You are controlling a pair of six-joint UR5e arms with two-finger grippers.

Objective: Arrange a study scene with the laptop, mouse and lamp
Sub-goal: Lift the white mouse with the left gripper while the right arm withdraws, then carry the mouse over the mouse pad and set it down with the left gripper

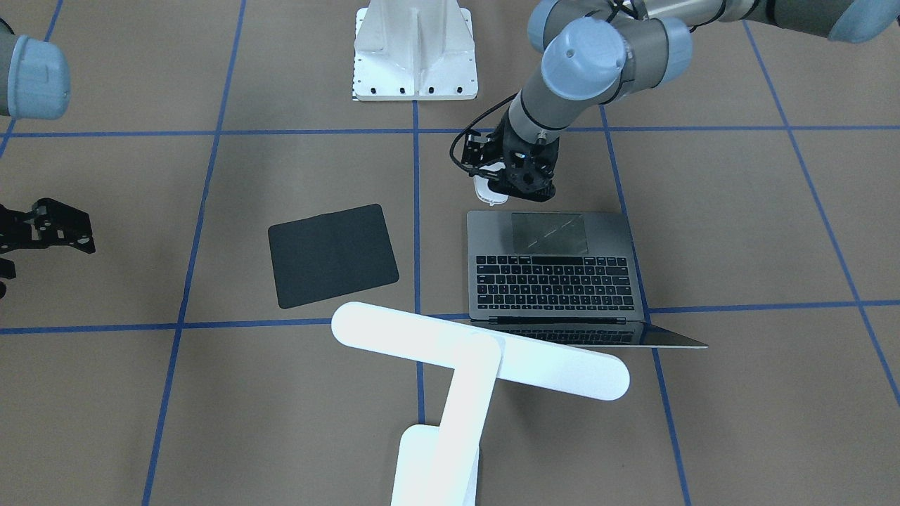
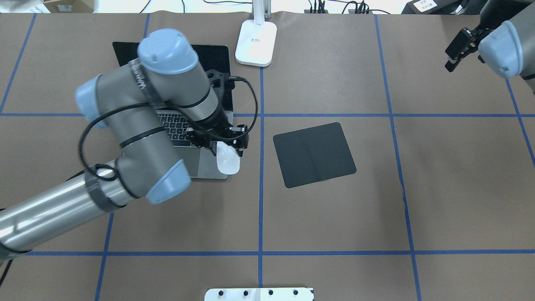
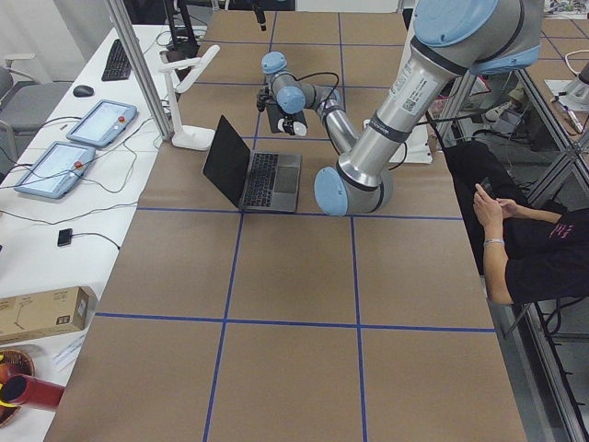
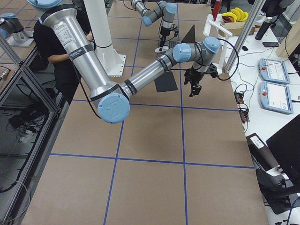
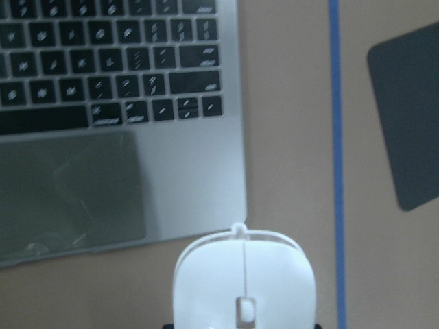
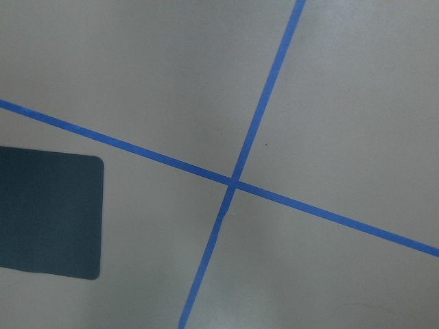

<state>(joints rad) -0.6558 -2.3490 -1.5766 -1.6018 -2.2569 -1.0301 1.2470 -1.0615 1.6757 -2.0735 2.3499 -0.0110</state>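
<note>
My left gripper (image 2: pixel 228 144) is shut on the white mouse (image 2: pixel 228 162) and holds it over the front right corner of the open dark-grey laptop (image 2: pixel 207 168). The mouse fills the bottom of the left wrist view (image 5: pixel 243 281), with the laptop's trackpad and keys (image 5: pixel 137 103) behind it. In the front view the mouse (image 1: pixel 488 192) hangs just beyond the laptop's (image 1: pixel 552 270) trackpad edge. The white lamp (image 1: pixel 478 348) stands behind the laptop, and its base (image 2: pixel 256 42) is at the table's far edge. My right gripper (image 2: pixel 457 48) is open and empty, far off to the right.
A flat black mouse pad (image 2: pixel 313 154) lies right of the laptop; it also shows in the right wrist view (image 6: pixel 48 212). The white ribbed pedestal (image 1: pixel 415 53) stands at the robot's side. A seated person (image 3: pixel 515 230) is beside the table.
</note>
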